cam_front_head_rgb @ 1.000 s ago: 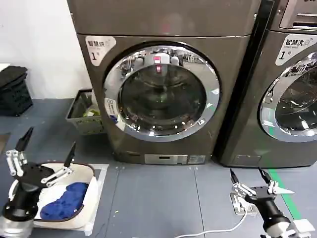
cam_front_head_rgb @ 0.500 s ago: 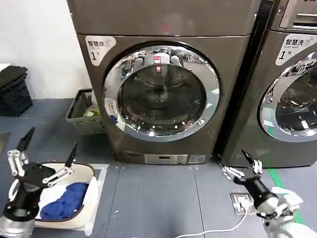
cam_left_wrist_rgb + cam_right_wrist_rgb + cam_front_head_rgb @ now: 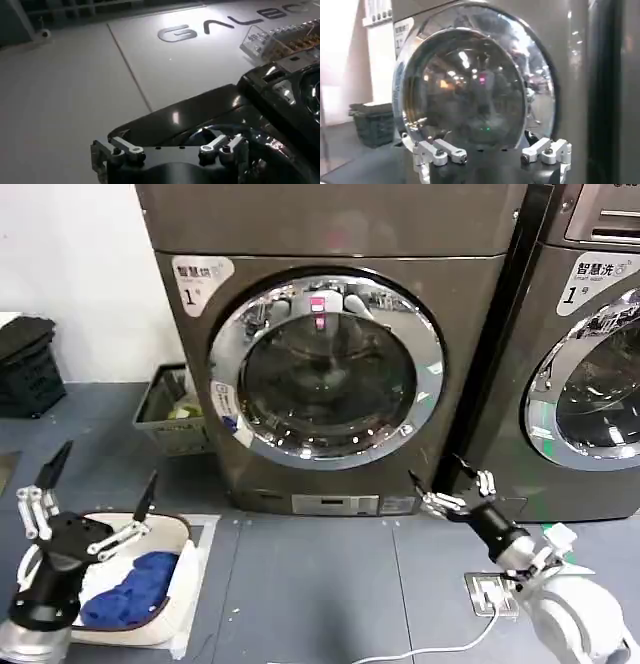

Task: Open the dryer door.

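The dryer [image 3: 330, 344] is a dark grey front loader, and its round chrome-ringed glass door [image 3: 325, 369] is shut flat against the front. My right gripper [image 3: 438, 474] is open, low and just right of the door's lower rim, not touching it. In the right wrist view the door [image 3: 470, 85] stands straight ahead of the spread right gripper [image 3: 490, 155], with nothing between the fingers. My left gripper [image 3: 108, 464] is open and idle at the lower left, above a white basket [image 3: 178, 579].
A second machine [image 3: 590, 354] stands close on the right. A grey bin [image 3: 170, 409] sits against the dryer's left side. Blue cloth [image 3: 135, 589] lies in the white basket. A floor socket with a white cable [image 3: 490, 594] lies under my right arm.
My right gripper has risen from the floor near the socket and moved left and forward, up to the dryer's lower right. The left arm has barely moved. The door has stayed shut.
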Robot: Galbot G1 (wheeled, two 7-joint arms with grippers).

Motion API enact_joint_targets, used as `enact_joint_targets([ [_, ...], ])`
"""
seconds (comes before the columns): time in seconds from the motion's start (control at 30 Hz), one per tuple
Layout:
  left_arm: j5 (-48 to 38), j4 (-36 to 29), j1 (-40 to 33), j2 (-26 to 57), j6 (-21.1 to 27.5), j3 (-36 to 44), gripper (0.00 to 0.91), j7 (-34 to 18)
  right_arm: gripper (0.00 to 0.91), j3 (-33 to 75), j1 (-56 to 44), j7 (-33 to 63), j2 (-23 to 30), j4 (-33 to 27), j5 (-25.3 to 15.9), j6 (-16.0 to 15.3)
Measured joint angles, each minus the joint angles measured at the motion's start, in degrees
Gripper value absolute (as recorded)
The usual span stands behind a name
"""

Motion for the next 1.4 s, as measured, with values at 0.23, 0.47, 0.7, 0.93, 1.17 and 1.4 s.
enact_joint_targets([
  [0.23, 0.0, -0.1, 0.3, -0.2, -0.1, -0.1, 0.907, 0.0, 0.907, -5.9, 8.0, -0.9, -0.5, -3.4, 1.7, 0.0],
  [0.47, 0.1, -0.1, 0.4, -0.6, -0.2, 0.1, 0.907, 0.0, 0.907, -12.1, 15.6, -2.0, 0.4, -7.3, 3.1, 0.2],
  [0.7, 0.1, -0.2, 0.5, -0.6, -0.1, 0.1, 0.907, 0.0, 0.907, -17.3, 21.8, -3.1, 1.9, -11.3, 3.5, 0.3],
  [0.93, 0.1, -0.2, 0.5, -0.6, -0.1, 0.1, 0.907, 0.0, 0.907, -21.4, 27.3, -3.5, 3.6, -15.2, 3.2, 0.2],
  [1.17, 0.1, -0.2, 0.6, -0.7, -0.2, 0.1, 0.907, 0.1, 0.907, -25.5, 32.0, -4.9, 5.3, -19.1, 3.2, 0.4],
  [1.4, 0.1, -0.4, 0.7, -0.8, -0.2, -0.1, 0.907, 0.1, 0.907, -28.5, 35.6, -6.0, 7.5, -22.7, 2.9, 0.4],
])
